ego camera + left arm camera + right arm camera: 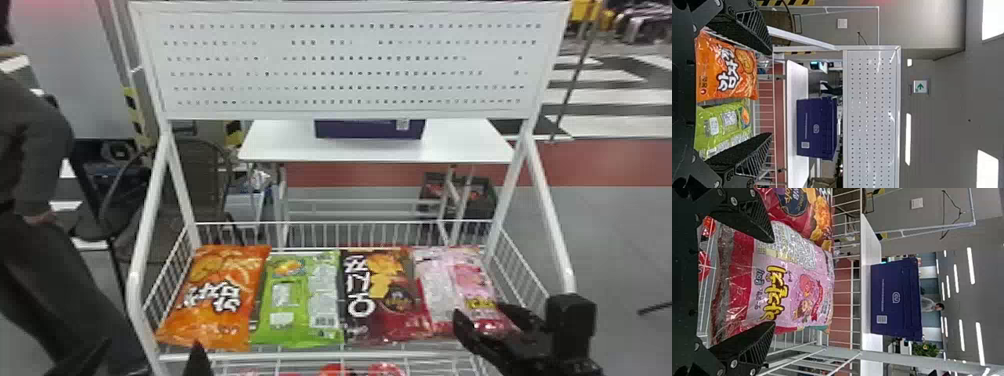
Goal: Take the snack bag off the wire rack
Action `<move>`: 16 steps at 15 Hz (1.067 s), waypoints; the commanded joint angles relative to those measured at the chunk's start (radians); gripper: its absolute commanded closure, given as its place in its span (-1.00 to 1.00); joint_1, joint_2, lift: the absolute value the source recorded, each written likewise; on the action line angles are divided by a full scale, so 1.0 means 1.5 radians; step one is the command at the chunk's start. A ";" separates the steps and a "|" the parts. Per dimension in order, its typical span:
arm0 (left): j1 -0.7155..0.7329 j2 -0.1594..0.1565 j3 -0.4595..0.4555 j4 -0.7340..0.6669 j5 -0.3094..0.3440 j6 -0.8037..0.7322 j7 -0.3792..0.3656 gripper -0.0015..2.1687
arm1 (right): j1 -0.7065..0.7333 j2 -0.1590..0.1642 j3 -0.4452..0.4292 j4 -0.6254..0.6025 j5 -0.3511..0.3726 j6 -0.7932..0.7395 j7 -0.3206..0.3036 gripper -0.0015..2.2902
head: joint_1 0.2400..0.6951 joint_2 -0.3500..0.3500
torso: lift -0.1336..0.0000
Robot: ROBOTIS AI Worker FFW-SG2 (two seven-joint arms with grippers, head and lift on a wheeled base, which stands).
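Note:
Four snack bags lie side by side on the wire rack [300,356]: orange [215,295], green [300,300], dark red-brown [382,295] and pink [457,287]. My right gripper [487,320] is over the front right part of the pink bag. In the right wrist view, the open right gripper [774,282] has its fingers on either side of the pink bag [785,293], with no grip visible. My left gripper [197,357] is low at the front left of the rack. In the left wrist view, that gripper [770,92] stands open, facing the orange bag [727,70] and green bag [723,123].
White tubes [550,215] rise at both sides of the basket to a perforated panel [345,65]. Behind stands a white table [280,145] with a dark blue box [370,131]. Red items [335,371] lie on a lower tier.

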 commanded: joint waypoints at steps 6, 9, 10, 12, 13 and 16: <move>-0.005 0.000 -0.005 0.005 0.000 -0.002 0.000 -0.85 | 0.005 -0.006 0.000 -0.018 0.001 0.054 0.003 0.76 | 0.14 0.00 | 1.00; -0.007 -0.001 -0.006 0.007 0.000 -0.002 0.000 -0.85 | 0.020 -0.007 -0.015 -0.042 -0.004 0.062 0.009 0.94 | 0.14 0.00 | 1.00; -0.006 -0.001 -0.006 0.008 0.000 -0.002 0.000 -0.85 | 0.024 -0.007 -0.019 -0.048 -0.007 0.060 0.009 0.94 | 0.14 0.00 | 1.00; -0.007 -0.001 -0.006 0.008 0.000 -0.004 0.001 -0.85 | 0.053 -0.007 -0.035 -0.081 -0.015 0.050 0.006 0.94 | 0.14 0.00 | 1.00; -0.007 -0.002 -0.006 0.009 0.000 -0.006 0.001 -0.85 | 0.076 -0.006 -0.053 -0.114 -0.019 0.046 0.005 0.94 | 0.14 0.00 | 1.00; -0.014 -0.003 -0.006 0.014 0.001 -0.006 0.001 -0.85 | 0.164 -0.008 -0.123 -0.255 -0.051 0.040 0.004 0.94 | 0.14 0.00 | 1.00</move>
